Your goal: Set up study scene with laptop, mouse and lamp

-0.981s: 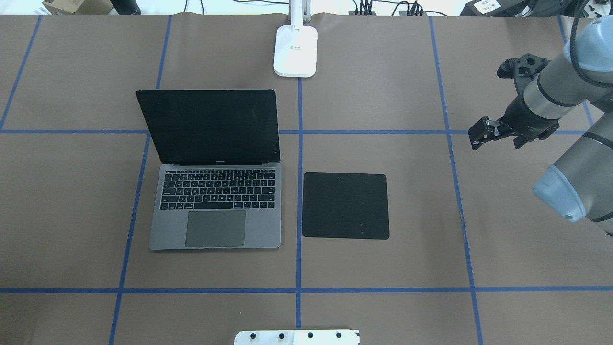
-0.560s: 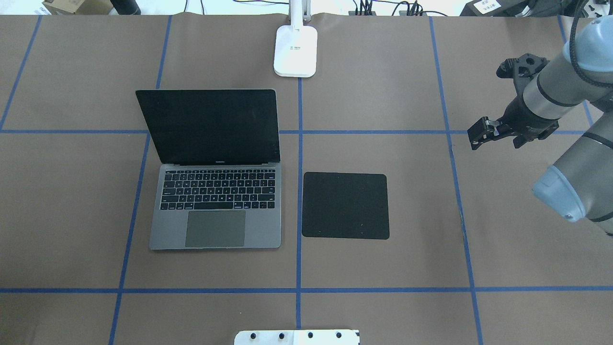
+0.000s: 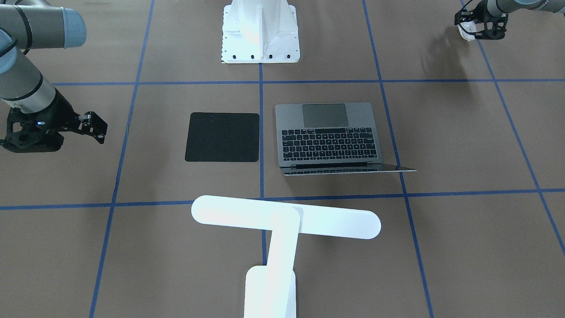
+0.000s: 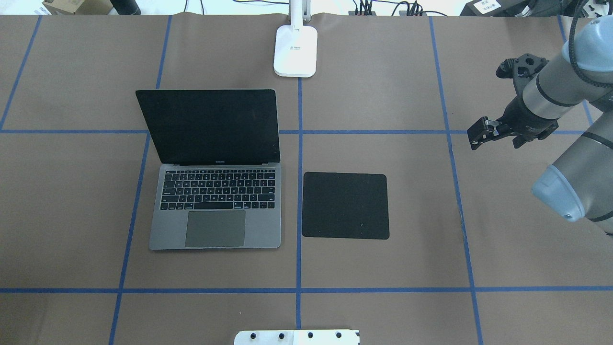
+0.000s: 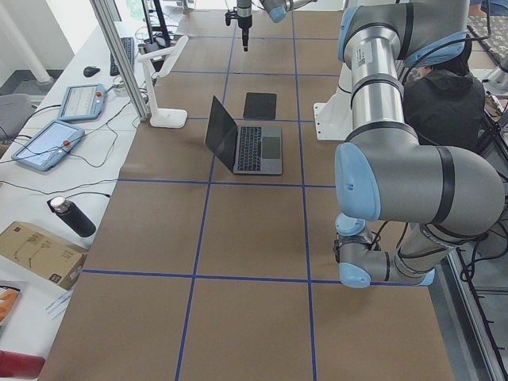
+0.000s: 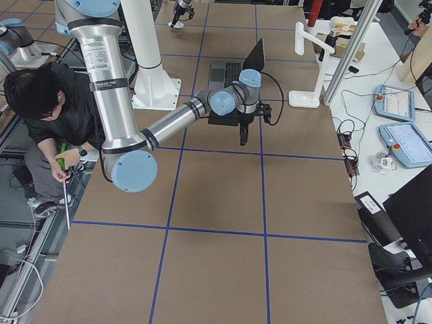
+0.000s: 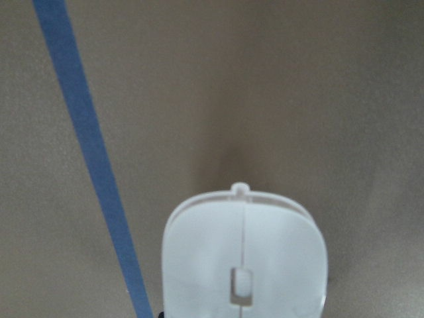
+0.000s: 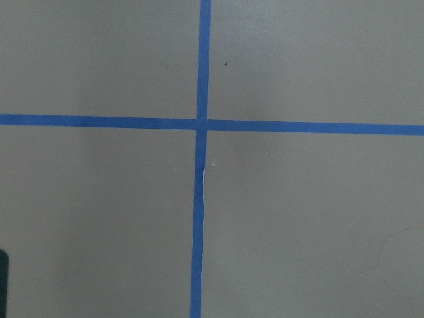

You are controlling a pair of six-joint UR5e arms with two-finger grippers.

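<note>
The laptop (image 4: 215,225) lies open left of the table's middle, with its dark screen upright; it also shows in the front view (image 3: 329,137). The lamp (image 3: 287,223) stands at the far edge, with its base (image 4: 295,50) on the centre line and its bar head over the table. My left gripper (image 3: 479,24) is shut on the white mouse (image 7: 245,258) and holds it above the table, far out on my left and outside the overhead view. My right gripper (image 4: 476,135) hangs open and empty above the table, right of the black pad.
A flat black square pad (image 4: 345,205) lies just right of the laptop. The white bolted pedestal (image 3: 260,31) stands at the near edge. Blue tape lines grid the brown table. A person (image 6: 40,101) crouches beside the robot base.
</note>
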